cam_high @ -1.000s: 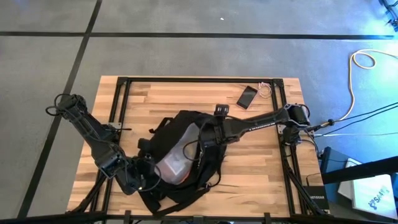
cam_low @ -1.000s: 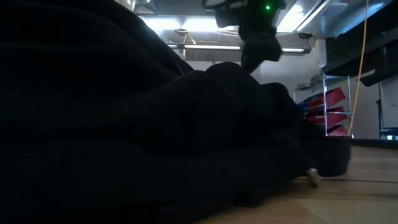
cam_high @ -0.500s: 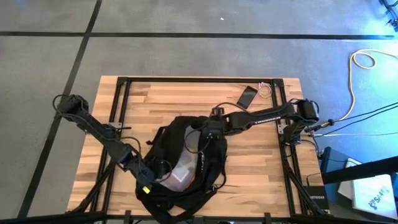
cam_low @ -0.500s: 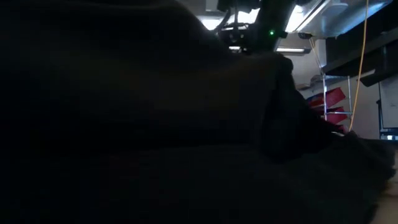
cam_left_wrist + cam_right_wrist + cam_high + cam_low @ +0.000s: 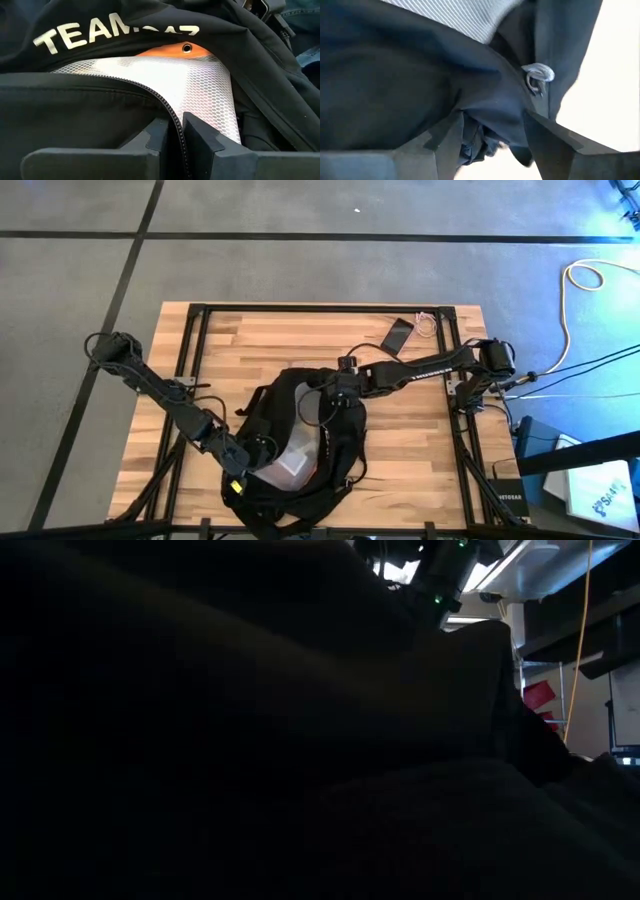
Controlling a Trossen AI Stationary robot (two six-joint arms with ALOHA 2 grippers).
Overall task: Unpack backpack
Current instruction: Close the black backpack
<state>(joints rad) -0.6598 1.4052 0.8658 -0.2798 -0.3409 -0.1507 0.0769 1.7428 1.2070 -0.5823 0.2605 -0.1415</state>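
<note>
**Holding the backpack mouth by one edge, with a thin grip that could let go**

Spreading the opening is the step in hand, by my reading. The backpack [image 5: 300, 430] lies on the near middle of the wooden desk [image 5: 250, 340], its mouth gaping to show a white mesh lining [image 5: 170, 80] and a strip of orange [image 5: 175, 50] beneath the white lettering. The left end effector [image 5: 250, 460] sits at the near-left edge of the opening; in its wrist view the two dark fingers [image 5: 200, 140] stand almost together with the zipper line [image 5: 172, 117] running down between them, so it is nipping the zippered edge of the bag. The right end effector [image 5: 340, 385] is at the far rim, its fingers [image 5: 547, 142] partly apart around a bunched fold of black fabric [image 5: 485, 125], with a small metal ring [image 5: 537, 77] just beside the fold.

Risks, as I judge them: the left pinch covers only a sliver of edge, so any outward pull may slide the fabric free and let the mouth collapse. Between the right fingers, not yet closed, lies loose cloth, not a seam; it may bunch further or slip. Straps trail around both arms and could snag a wrist. A flat black phone [image 5: 396, 333] and a small coiled cable [image 5: 428, 323] rest at the far edge, well apart from the bag; dragging the bag that way could nudge them.
</note>
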